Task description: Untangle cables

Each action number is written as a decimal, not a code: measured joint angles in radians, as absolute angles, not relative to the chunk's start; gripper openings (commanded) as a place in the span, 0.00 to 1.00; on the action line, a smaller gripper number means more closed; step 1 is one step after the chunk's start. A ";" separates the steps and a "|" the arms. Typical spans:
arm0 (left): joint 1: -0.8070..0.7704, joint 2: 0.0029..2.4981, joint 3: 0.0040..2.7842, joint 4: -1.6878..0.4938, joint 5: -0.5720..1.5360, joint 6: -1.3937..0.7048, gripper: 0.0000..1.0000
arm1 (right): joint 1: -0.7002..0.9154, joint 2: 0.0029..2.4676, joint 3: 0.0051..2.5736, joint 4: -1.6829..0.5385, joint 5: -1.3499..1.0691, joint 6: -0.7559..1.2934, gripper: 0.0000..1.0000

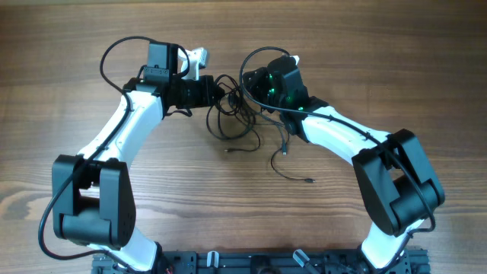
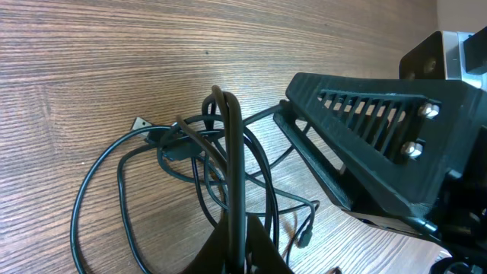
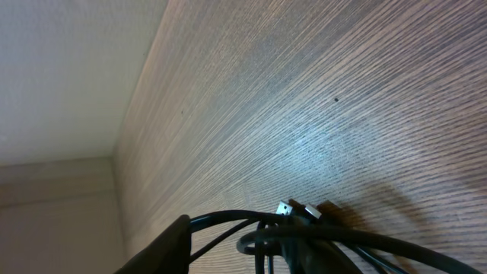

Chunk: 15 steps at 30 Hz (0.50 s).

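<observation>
- The left gripper (image 2: 227, 114) had its two black fingers pressed flat together, seen edge-on. A strand of the thin black cables (image 1: 237, 118) bent over their tip and looked pinched there.
- The right gripper (image 1: 251, 84) sat just to the right of it, over the far side of the tangle. Its jaws were partly apart, though its own camera caught only one dark finger (image 3: 171, 243), with cords crossing close beside it.
- A silvery plug (image 3: 293, 207) showed among those cords.
- The tangle lay between the two grippers in overlapping loops, on the far middle of the brown wooden table (image 1: 91, 91).
- Loose ends (image 1: 283, 152) trailed toward the near side, the longest curving off to the right.
</observation>
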<state>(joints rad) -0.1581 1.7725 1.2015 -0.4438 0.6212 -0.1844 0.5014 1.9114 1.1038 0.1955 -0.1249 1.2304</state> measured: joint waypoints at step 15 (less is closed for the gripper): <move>-0.158 1.773 1.201 -0.441 0.622 -0.184 0.04 | 0.506 1.934 1.104 0.300 -0.198 1.167 0.04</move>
<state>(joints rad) -0.1581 1.7725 1.2015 -0.4408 0.6216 -0.1844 0.5064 1.9339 1.1038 0.2996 -0.1982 1.1671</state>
